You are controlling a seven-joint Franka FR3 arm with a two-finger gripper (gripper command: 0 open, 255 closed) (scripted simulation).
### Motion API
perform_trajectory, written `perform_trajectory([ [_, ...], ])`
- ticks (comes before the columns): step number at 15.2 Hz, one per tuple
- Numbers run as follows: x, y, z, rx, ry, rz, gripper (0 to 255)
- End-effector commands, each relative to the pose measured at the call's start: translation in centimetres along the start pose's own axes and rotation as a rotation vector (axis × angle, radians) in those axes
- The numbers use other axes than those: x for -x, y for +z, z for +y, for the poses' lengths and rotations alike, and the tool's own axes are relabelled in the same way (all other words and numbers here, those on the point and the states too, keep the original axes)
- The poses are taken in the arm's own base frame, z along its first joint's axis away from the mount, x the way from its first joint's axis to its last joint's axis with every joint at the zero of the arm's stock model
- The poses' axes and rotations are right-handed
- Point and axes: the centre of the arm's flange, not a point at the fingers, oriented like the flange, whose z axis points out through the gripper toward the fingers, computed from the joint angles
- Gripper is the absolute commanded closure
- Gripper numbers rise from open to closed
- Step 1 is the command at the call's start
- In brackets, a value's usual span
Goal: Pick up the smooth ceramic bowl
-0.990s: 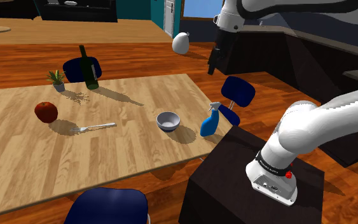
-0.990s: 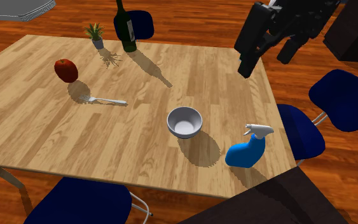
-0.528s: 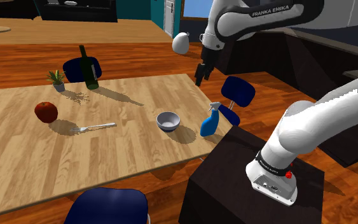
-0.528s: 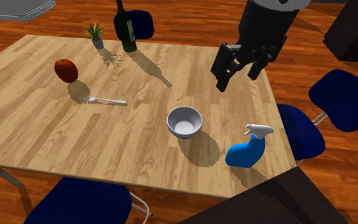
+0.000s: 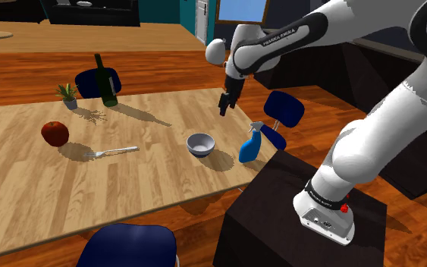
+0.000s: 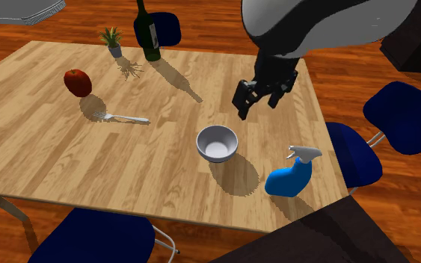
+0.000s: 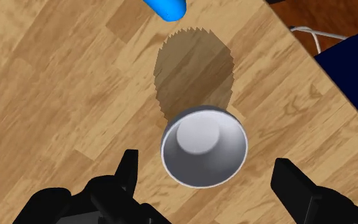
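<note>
Grey, smooth round bowl (image 7: 203,146) on wood-grain table (image 7: 56,95); black hand (image 6: 256,102) above, fingers apart.

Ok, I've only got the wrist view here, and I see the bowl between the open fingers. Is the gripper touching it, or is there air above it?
Observer: There is air. In the shoulder view the gripper hangs clear above the bowl and touches nothing.
Operator: And the blue thing past the bowl, what is that?
Observer: A blue spray bottle. It stands upright, apart from the bowl, near a corner of the table.
</note>
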Motion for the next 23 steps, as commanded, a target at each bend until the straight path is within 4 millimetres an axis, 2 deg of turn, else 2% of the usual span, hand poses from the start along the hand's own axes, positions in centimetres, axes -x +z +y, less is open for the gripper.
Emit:
perform_trajectory([
  [1, -1.2, 2.4, 0.5, -0.004, -0.004, -0.002, 0],
  [13, -8.8, 16.3, 3.0, -0.031, -0.031, -0.017, 0],
  [21, -8.9, 20.6, 3.3, -0.032, -0.032, -0.018, 0],
  [23, -8.9, 20.9, 3.3, -0.032, -0.032, -0.018, 0],
])
